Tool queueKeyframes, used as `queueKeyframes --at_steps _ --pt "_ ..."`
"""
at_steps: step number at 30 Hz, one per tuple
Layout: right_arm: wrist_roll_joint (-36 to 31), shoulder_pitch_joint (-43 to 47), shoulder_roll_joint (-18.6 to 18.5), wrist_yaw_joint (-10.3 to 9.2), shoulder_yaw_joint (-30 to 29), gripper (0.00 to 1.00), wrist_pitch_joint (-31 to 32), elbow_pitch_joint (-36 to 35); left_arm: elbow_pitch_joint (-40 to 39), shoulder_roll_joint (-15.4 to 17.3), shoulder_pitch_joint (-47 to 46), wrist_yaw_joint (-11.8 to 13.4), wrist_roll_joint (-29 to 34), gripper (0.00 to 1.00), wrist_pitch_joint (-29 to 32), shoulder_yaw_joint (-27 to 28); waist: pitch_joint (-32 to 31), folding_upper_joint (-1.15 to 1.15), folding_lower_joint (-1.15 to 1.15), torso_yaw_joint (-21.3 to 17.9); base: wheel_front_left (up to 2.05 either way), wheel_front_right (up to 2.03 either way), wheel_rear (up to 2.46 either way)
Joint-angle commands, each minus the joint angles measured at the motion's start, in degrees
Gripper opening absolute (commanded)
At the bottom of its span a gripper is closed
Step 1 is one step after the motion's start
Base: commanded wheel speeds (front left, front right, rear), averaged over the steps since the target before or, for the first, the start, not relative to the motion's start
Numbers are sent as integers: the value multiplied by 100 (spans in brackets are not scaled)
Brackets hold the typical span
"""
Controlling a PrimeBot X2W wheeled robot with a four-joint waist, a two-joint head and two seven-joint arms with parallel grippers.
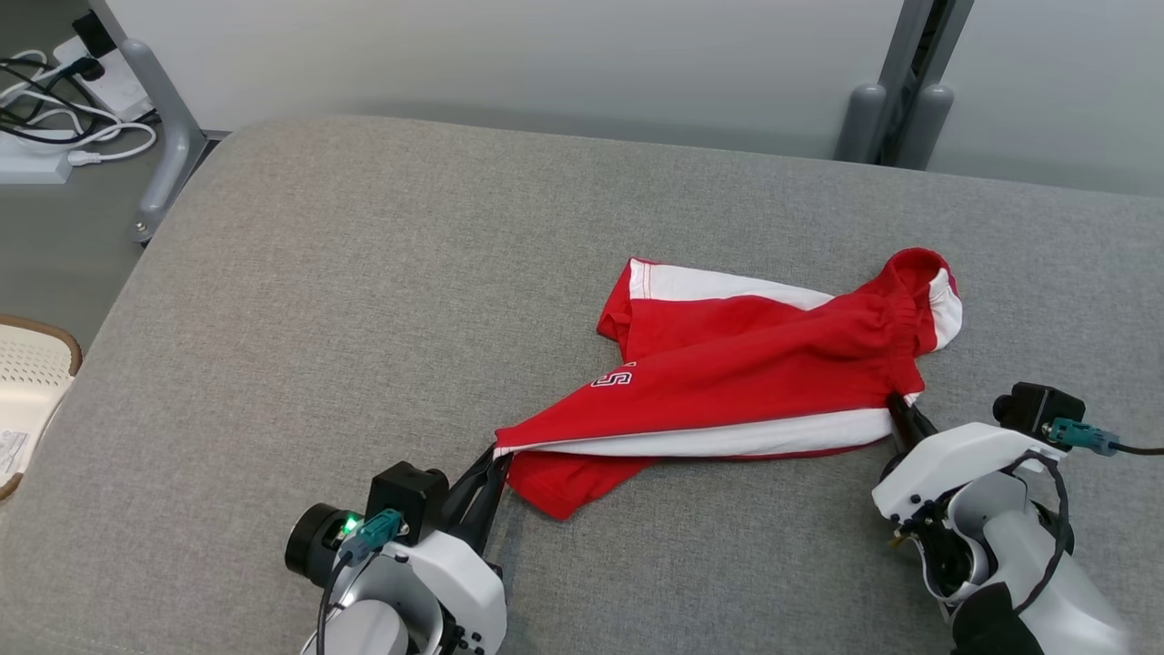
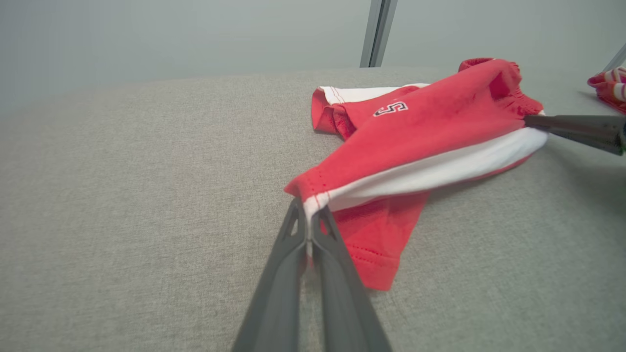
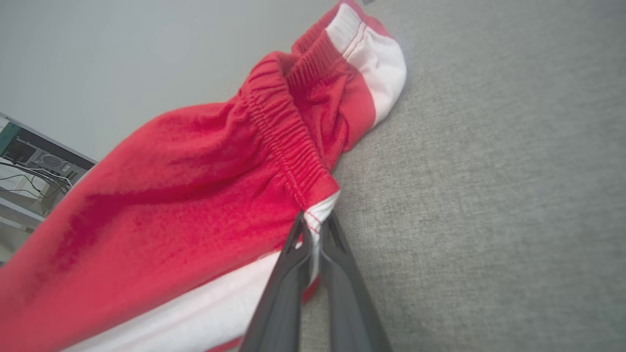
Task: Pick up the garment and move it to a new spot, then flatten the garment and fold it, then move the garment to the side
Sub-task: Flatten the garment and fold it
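The garment [image 1: 755,373] is a pair of red shorts with white side stripes, lying crumpled and stretched across the grey cushion [image 1: 364,300]. My left gripper [image 1: 496,455] is shut on the hem corner of one leg; the left wrist view shows its fingers pinching the white stripe of the garment [image 2: 415,142] at the left gripper [image 2: 309,215]. At the other end my right gripper [image 1: 896,405] is shut on the waistband corner. In the right wrist view the right gripper [image 3: 314,225] clamps the white edge just below the elastic of the garment [image 3: 195,186]. The right gripper's fingers [image 2: 577,129] also show in the left wrist view.
A grey metal frame leg [image 1: 168,127] and a power strip with cables [image 1: 55,100] stand on the floor at the far left. A white perforated basket [image 1: 27,382] sits at the left edge. Grey posts [image 1: 896,114] rise behind the cushion.
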Motion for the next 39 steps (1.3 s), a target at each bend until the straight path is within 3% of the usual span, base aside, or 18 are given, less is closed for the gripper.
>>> queueKeyframes --at_steps 1,13,24,32,39 --pt "70 -62 -60 1 23 0 -102 28 13 46 -10 24 -24 0 2 -6 -6 0 0 -7 0 0 0" --pt "-141 -64 -397 1 680 0 -633 -294 -41 127 67 111 -75 0 -111 18 -244 0 0 -170 0 0 0" --pt "-595 -335 -832 0 933 0 -690 -948 -401 297 -71 335 45 0 -269 128 -524 0 0 -456 0 0 0" --pt "-803 -433 -967 0 747 0 -267 -1896 -918 375 -235 501 101 0 -370 262 -731 0 0 -668 0 0 0" --pt "-1487 -186 -637 -1 -62 0 217 -2770 -1464 415 -378 733 96 0 -416 461 -909 0 0 -851 0 0 0"
